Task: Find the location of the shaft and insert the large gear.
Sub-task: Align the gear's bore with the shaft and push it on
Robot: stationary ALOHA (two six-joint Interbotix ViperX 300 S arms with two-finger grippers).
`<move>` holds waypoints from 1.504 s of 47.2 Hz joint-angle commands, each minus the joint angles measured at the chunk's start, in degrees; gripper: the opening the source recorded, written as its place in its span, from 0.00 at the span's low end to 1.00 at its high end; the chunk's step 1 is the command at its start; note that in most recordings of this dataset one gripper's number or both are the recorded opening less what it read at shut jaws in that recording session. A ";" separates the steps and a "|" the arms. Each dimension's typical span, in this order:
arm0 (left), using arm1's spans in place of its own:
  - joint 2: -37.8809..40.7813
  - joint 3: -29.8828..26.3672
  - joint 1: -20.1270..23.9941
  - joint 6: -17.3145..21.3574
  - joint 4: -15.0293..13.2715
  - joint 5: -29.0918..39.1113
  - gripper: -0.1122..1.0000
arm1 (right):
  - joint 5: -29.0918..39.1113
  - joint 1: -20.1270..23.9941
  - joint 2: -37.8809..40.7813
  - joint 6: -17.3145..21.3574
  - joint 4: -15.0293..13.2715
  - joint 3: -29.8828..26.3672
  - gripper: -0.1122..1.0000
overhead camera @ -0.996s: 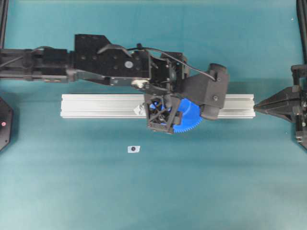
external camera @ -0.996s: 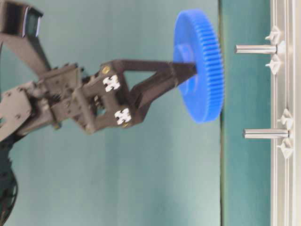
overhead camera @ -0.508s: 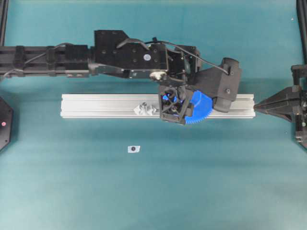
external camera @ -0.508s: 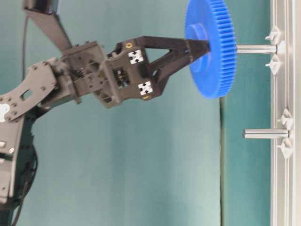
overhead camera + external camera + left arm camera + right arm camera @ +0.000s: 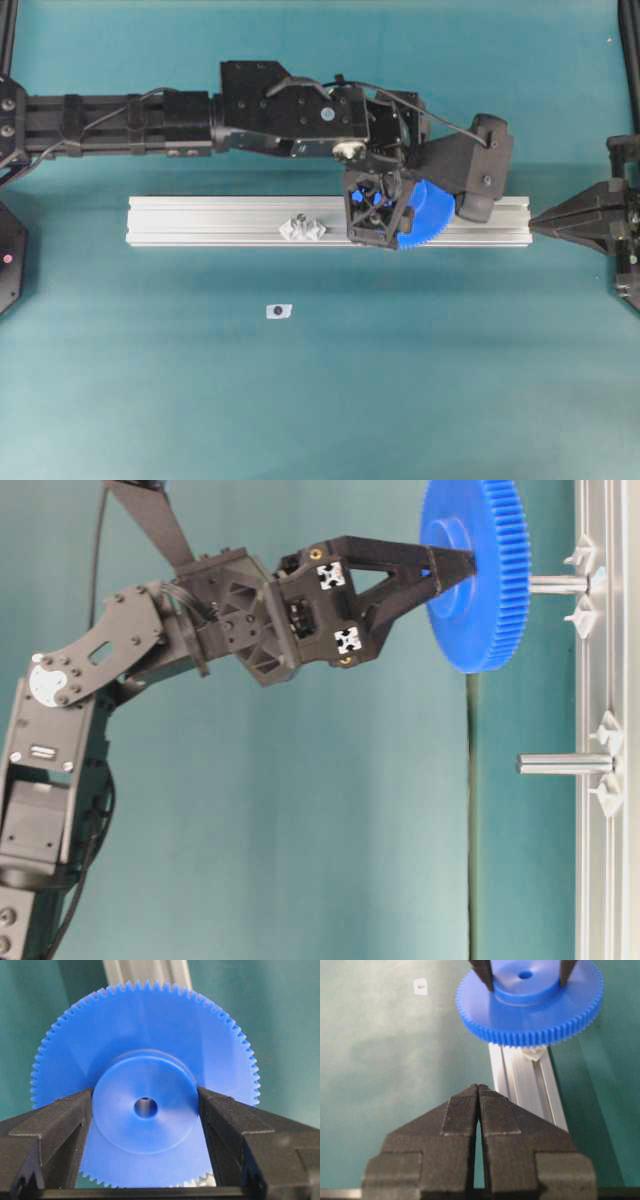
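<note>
The left pincer (image 5: 445, 565) holds the large gear (image 5: 478, 575) by its raised hub, one finger pressed on each side, as the left wrist view shows plainly. The gear is tilted somewhat against the aluminium rail (image 5: 220, 221) and sits over the shaft (image 5: 558, 583) near the rail's right end. In the table-level view the shaft's bare length runs from its mount up to the gear's far face, and its tip is lost behind the teeth; in the wrist view something pale shows inside the centre hole, which I judge to be the pin's tip just entering. So finding and lining up look done, and the insertion looks only begun: the gear is well short of the rail, with most of the pin uncovered, and pushing it down and letting go are left.

The clear faceted pieces (image 5: 583, 554) flank the shaft's foot below the gear's rim. The second pin (image 5: 565, 764) stands well apart along the rail, outside the gear's edge, so it should not hinder the push. A small white tag (image 5: 279, 311) lies on the worktop nearer the front edge, apart from everything.

The right pincer (image 5: 478, 1091) is closed, fingers together and holding nothing, parked at the worktop's right edge beyond the rail's end, which leaves open room around the gear.
</note>
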 commanded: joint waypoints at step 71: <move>0.00 -1.58 0.79 -0.79 0.18 2.64 0.74 | -0.53 -0.18 0.35 0.53 0.09 0.00 0.11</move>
